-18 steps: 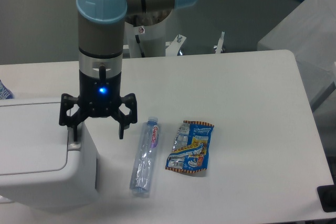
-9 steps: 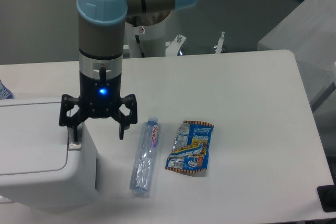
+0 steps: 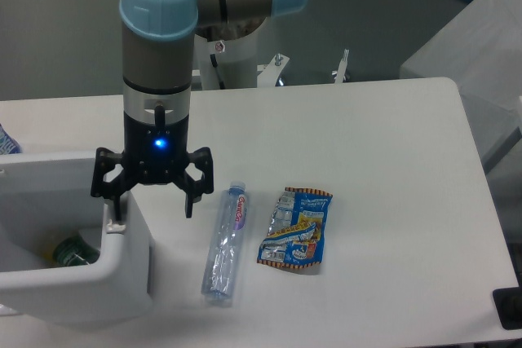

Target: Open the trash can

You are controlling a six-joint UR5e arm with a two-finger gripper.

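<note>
The trash can [image 3: 122, 283] is a large boxy white bin at the table's front left. Its lid [image 3: 49, 175] is swung open out of view, and the inside shows, with something green [image 3: 73, 252] at the bottom. My gripper [image 3: 152, 213] hangs down at a slant over the bin's right edge with its jaws spread wide and nothing held. Its left fingertip [image 3: 115, 211] is right at the push-button tab [image 3: 114, 227] on the rim. Its right fingertip [image 3: 188, 205] hangs over the table beside the bin.
A clear plastic bottle [image 3: 226, 242] lies on the white table just right of the bin. A crumpled blue snack wrapper [image 3: 296, 228] lies to its right. A black object [image 3: 507, 309] sits at the table's front right corner.
The lid lay flat and closed on the bin in the earlier frames and now stands open, showing the inside. My gripper has stayed in the same place.
</note>
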